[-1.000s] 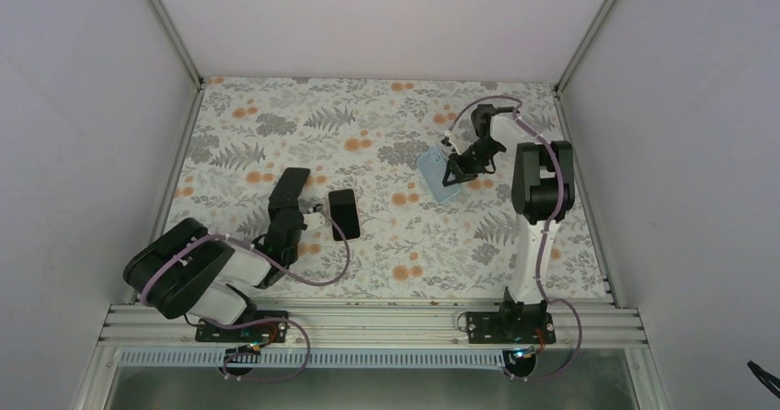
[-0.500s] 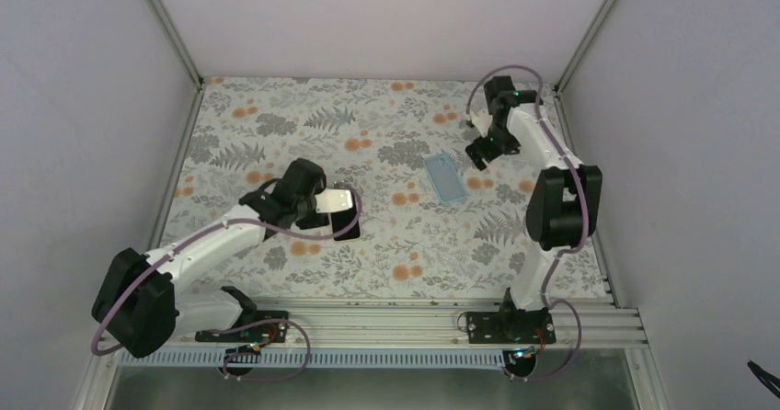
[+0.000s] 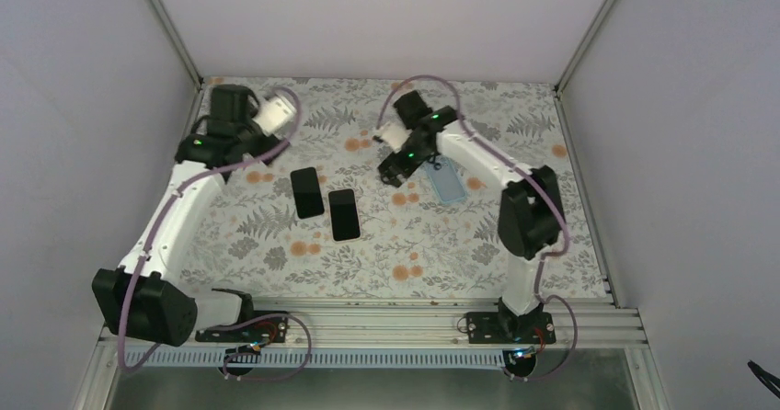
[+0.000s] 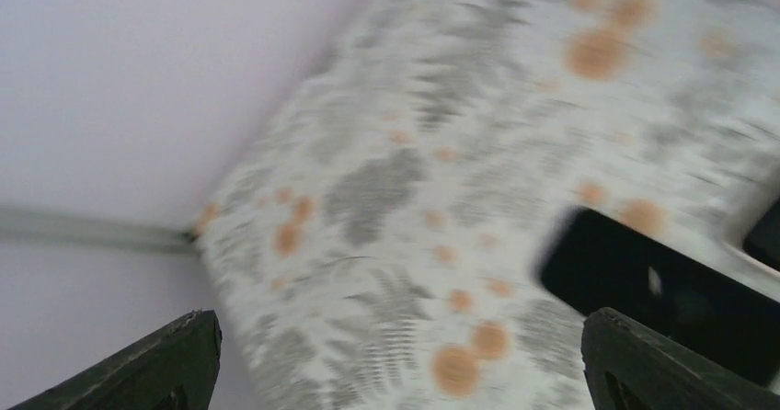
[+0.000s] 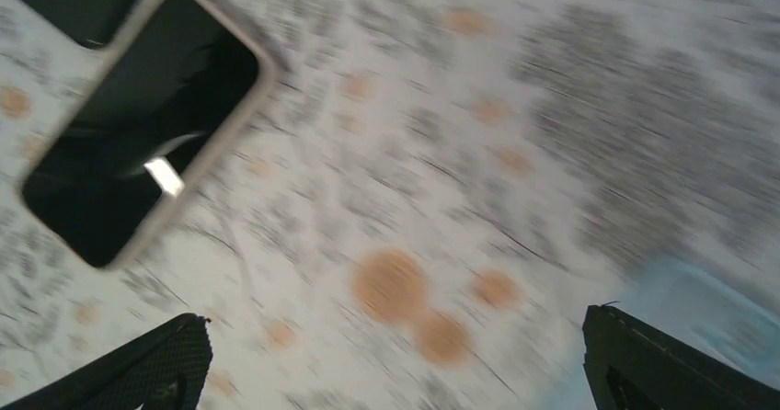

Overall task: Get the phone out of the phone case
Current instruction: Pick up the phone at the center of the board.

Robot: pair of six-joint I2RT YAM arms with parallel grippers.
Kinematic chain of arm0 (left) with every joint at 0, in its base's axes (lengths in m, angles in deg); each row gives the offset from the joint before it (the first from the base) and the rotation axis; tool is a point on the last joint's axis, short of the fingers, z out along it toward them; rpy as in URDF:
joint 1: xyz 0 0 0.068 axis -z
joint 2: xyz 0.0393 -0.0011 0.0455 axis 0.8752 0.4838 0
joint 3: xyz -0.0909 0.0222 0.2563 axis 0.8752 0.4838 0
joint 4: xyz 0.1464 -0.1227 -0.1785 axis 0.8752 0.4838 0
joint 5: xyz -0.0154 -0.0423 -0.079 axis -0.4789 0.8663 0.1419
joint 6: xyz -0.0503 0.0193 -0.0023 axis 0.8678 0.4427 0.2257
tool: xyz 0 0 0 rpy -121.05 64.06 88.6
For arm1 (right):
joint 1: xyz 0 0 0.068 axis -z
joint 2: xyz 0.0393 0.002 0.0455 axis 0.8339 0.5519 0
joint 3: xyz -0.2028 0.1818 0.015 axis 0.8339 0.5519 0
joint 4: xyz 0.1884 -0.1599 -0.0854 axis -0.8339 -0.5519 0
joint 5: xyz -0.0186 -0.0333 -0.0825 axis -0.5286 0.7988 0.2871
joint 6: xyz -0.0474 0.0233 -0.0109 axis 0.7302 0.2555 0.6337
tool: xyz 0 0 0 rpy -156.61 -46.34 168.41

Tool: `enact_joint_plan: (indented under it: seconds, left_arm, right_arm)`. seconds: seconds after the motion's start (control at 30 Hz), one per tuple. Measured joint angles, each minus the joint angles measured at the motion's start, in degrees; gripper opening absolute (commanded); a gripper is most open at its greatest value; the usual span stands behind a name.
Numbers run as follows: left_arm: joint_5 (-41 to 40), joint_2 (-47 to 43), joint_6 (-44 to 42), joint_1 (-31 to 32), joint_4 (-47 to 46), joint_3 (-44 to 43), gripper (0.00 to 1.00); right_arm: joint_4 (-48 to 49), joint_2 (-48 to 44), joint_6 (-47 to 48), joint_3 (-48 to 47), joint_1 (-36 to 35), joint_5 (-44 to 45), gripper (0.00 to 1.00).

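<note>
Both the left gripper [image 4: 397,329] and the right gripper [image 5: 395,318] stand wide open and hold nothing. The cased phone [image 3: 344,214], dark with a pale rim, lies flat on the table [image 3: 441,244], its long axis running near-to-far, just beside a bare dark phone [image 3: 307,192]. The right gripper is the nearer one, and the cased phone lies nearward and left of it. No brand or writing is legible.

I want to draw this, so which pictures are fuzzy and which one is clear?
Top external view: sharp and evenly lit; the two flat black slabs and pale blue rectangular case look crisp on the floral tablecloth. Left wrist view: smeared by blur, the black slab soft-edged. Right wrist view: streaky too, with a small white glare spot on the pale-rimmed black slab.
</note>
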Motion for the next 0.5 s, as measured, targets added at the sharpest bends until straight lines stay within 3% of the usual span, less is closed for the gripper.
enact_joint_plan:
  seconds: [0.13, 0.23, 0.5]
  left_arm:
    - [-0.31, 0.61, 5.57, -10.67, -6.4, -4.42, 0.98]
    - [-1.44, 0.57, 8.33, -13.88, -9.46, -4.74, 0.98]
    - [-2.16, -0.11, 12.5, -17.55, -13.33, -1.42, 0.99]
  right_arm:
    - [5.84, 6.43, -4.46, 0.33, -5.95, -6.67, 1.0]
    - [9.9, 9.14, -6.47, 0.55, -9.86, -8.61, 1.0]
    - [21.31, 14.01, -6.86, 0.52, -26.51, 5.79, 1.0]
